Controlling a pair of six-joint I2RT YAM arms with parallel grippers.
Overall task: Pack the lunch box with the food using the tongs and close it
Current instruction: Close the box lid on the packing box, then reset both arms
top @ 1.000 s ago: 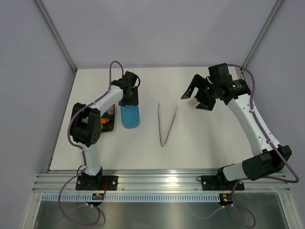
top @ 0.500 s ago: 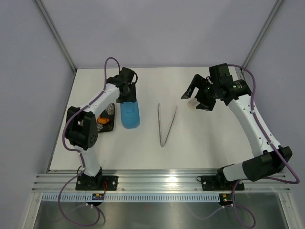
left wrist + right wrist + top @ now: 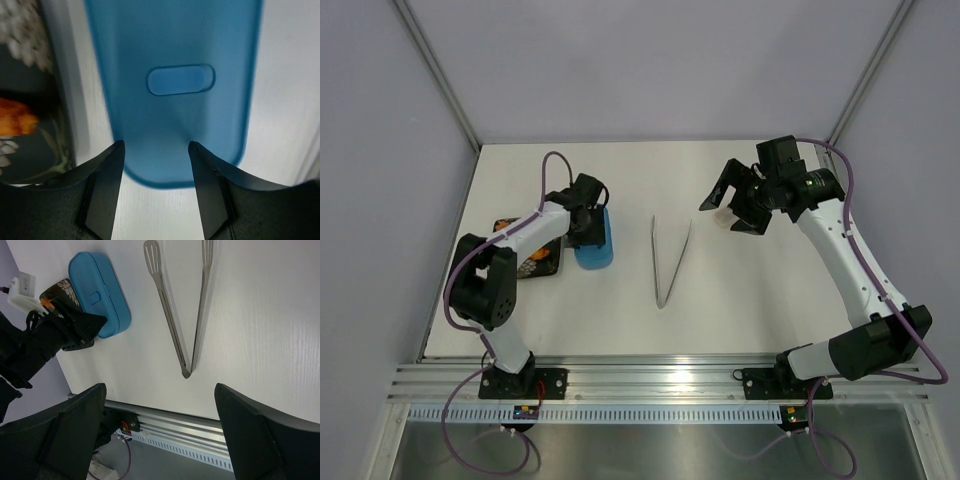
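The blue lunch box (image 3: 599,250) lies left of centre with its lid on, a recessed oval catch (image 3: 181,80) on top. My left gripper (image 3: 588,232) hangs just above it, open; in the left wrist view the box's rounded end shows between the fingertips (image 3: 119,147), which hold nothing. Beside the box, orange food (image 3: 15,122) rests on a dark patterned plate (image 3: 542,267). The silver tongs (image 3: 670,262) lie in a narrow V mid-table. My right gripper (image 3: 730,210) hovers high at the right, wide open and empty, looking down on the tongs (image 3: 182,315) and box (image 3: 97,290).
The plate (image 3: 35,140) sits close against the box's left side. An aluminium rail (image 3: 660,380) runs along the table's near edge. White tabletop (image 3: 740,300) stretches between the tongs and the right arm.
My left gripper has dropped lower and come nearer over the box, with its elbow swinging left. The right arm, tongs and box have stayed put.
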